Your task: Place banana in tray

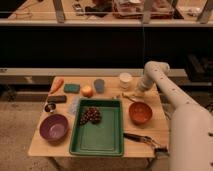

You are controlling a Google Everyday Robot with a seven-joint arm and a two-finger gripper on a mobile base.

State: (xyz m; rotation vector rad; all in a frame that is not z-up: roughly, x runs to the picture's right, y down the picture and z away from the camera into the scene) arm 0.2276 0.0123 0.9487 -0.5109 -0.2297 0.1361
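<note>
banana [128, 96]: on the table [156, 125], outside the tray [107, 136], at about 1 o'clock off the tray's far right corner and at 11 o'clock from the orange bowl [140, 113]. Lying flat. Long axis runs roughly 9-to-3, with the right end dipping a bit toward 4. Slim, pale yellow, slight curve, ends look darker. Which way the stem points: cannot tell.

gripper [136, 93]: low over the table at the banana's 3 o'clock end, just beside or on it; contact not resolvable. Opening state: cannot tell. The white arm [156, 75] comes in from 3 o'clock, with its elbow above the table's far right edge.

tray: green, rectangular, raised rim, centre of the table toward the near edge. Holds a dark grape cluster [91, 116] in its far left part; the rest of the floor is bare.

Around it:
- purple bowl [54, 128] at the tray's 9 o'clock, near it.
- white cup [125, 80] at 12 o'clock from the banana, close by.
- grey cup [99, 85] and round yellow-orange fruit [87, 90] along the tray's far edge, side by side.
- green sponge [71, 88] and carrot [57, 84] further toward 9 o'clock.
- dark bar [56, 99] in front of the sponge.
- black-handled tool [137, 137] at the tray's 4 o'clock, near the front edge.
</note>
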